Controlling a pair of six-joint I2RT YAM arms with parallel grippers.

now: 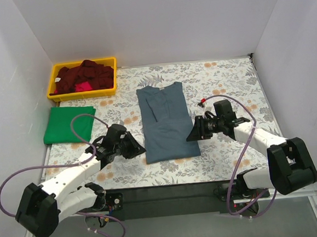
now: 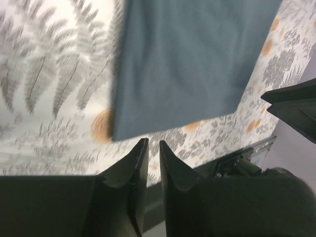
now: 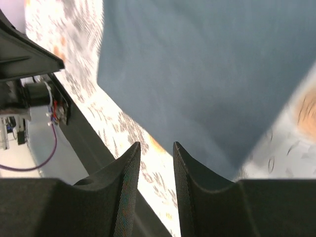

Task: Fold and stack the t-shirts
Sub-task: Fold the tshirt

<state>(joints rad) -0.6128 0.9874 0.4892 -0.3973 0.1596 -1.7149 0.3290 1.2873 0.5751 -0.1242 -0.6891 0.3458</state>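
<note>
shirt of slate blue point(image 1: 164, 123) lies folded on flowered cloth point(image 1: 227, 80) between left claw point(image 1: 140, 149) and right claw point(image 1: 189, 137), both slightly parted, pinching nothing, tips just beside its sides.

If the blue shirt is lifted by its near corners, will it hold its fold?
Probably not: the slate-blue shirt lies flat with soft creases, so it looks floppy and would likely sag between grip points. Its folded-in sides may fall open. Pushed, thin cloth would probably bunch rather than slide.

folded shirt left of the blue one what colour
Bright green shirt, best seen in the top external view.
</note>
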